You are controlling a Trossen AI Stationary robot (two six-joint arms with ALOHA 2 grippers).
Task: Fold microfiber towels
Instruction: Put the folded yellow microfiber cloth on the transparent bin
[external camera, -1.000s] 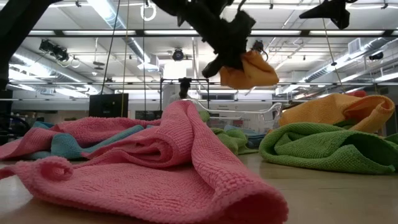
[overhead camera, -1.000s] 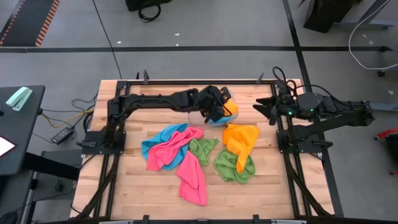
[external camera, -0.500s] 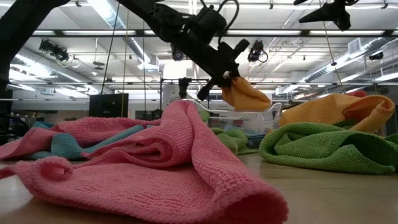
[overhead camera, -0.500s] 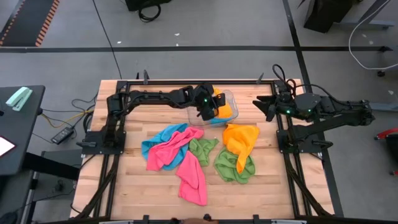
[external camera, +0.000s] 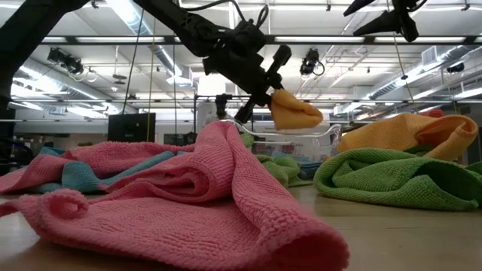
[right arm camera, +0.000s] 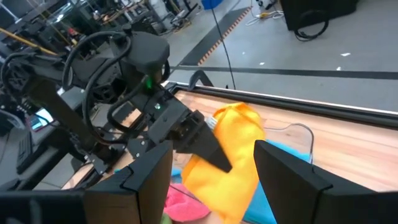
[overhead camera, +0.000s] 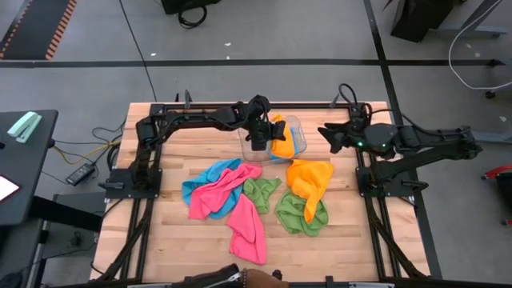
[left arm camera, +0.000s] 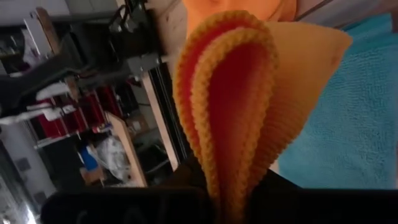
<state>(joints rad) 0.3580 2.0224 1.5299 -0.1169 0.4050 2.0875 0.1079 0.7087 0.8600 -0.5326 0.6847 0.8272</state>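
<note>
While the high view shows only that the left gripper [overhead camera: 264, 138] sits over the clear tray [overhead camera: 298, 133] at the table's far edge, the low view shows its fingers pinched tight on a folded orange towel [external camera: 295, 111] raised above the tray's rim. From the left wrist, blue cloth [left arm camera: 354, 118] shows beneath that fold. Jaws spread and holding nothing, the right gripper [overhead camera: 329, 136] hovers beside the tray. Pink towels [overhead camera: 228, 202], green towels [overhead camera: 296, 212] and another orange one [overhead camera: 310, 178] lie loose mid-table.
</note>
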